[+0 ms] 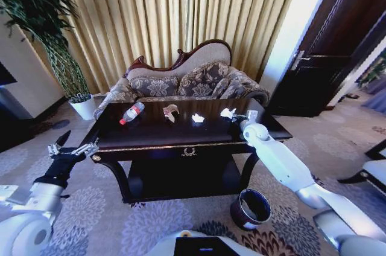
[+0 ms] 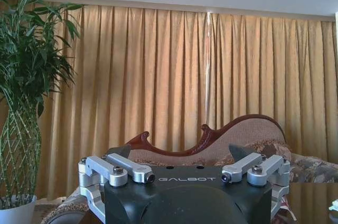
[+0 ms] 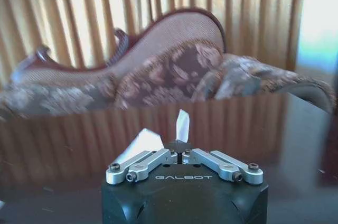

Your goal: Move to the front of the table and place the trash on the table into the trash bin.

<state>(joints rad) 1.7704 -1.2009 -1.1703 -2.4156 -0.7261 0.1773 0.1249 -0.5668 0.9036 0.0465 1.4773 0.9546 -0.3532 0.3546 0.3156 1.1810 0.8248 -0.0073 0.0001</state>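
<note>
Four trash items are spread on the dark glossy wooden table point(image 1: 151, 132): red-capped clear bottle point(image 1: 131, 113), tan wrapper point(image 1: 170, 112), two white paper wads point(image 1: 198, 118). Right claw point(image 3: 182, 129) is clamped on white paper at 1 o'clock; grip should be held firm. Left claw point(image 2: 177, 174) is parked apart at 9. Dark cylindrical trash bin point(image 1: 251, 208), floor at 5, looks empty.

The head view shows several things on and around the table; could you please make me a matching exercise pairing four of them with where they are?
Things:
1. clear plastic bottle
2. trash bin
3. right gripper
4. left gripper

Places:
A. on the carpet, by the table's front right leg
B. lying near the tabletop's left end
C. off the table's front left corner
D. over the tabletop's right end, at a white paper wad

Pairs: 1-B, 2-A, 3-D, 4-C
</note>
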